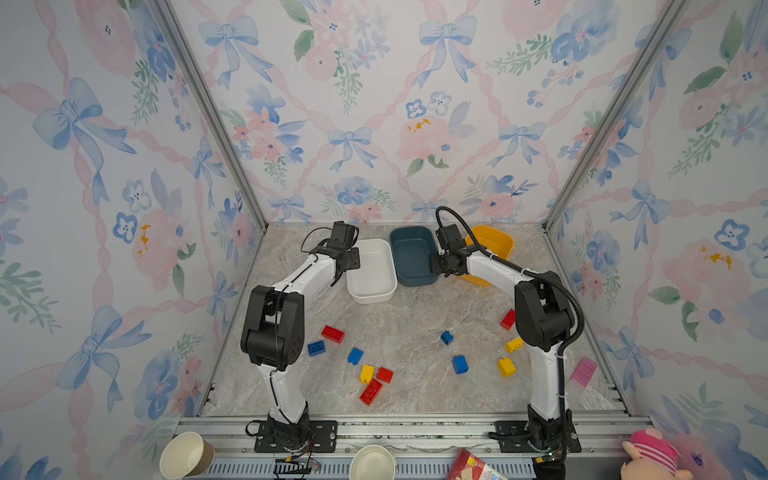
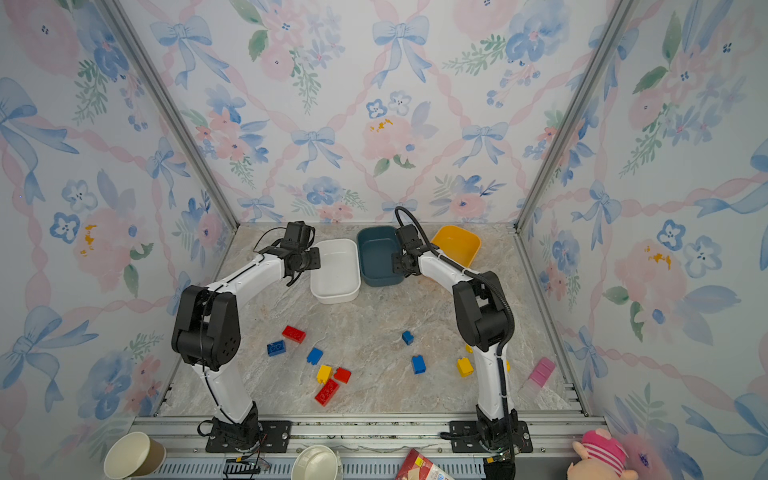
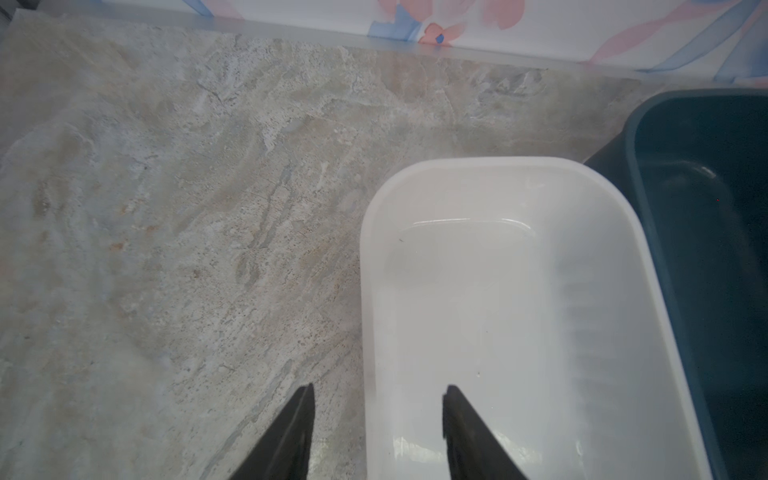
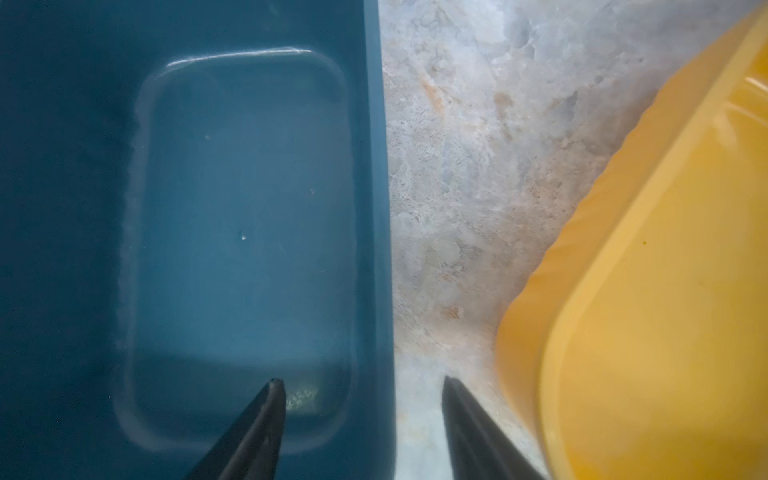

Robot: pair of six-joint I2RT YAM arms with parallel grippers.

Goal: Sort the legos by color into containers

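Observation:
Red, blue and yellow legos lie scattered on the marble floor near the front in both top views, among them a red one [image 1: 332, 333], a blue one [image 1: 460, 364] and a yellow one [image 1: 506, 367]. Three containers stand at the back: white [image 1: 374, 297], dark teal [image 1: 411, 257] and yellow [image 1: 494, 245]. My left gripper [image 3: 380, 390] is open, its jaws astride the white tub's [image 3: 498, 166] side wall. My right gripper [image 4: 363, 381] is open astride the teal tub's [image 4: 374, 166] wall, with the yellow tub [image 4: 665, 291] beside it. No brick shows in the white or teal tub.
A pale pink block [image 1: 582, 370] lies at the right edge. Outside the front rail are two paper cups [image 1: 185, 455] [image 1: 372, 463], a red packet [image 1: 473, 465] and a pink plush toy [image 1: 652, 457]. Wallpapered walls close in three sides.

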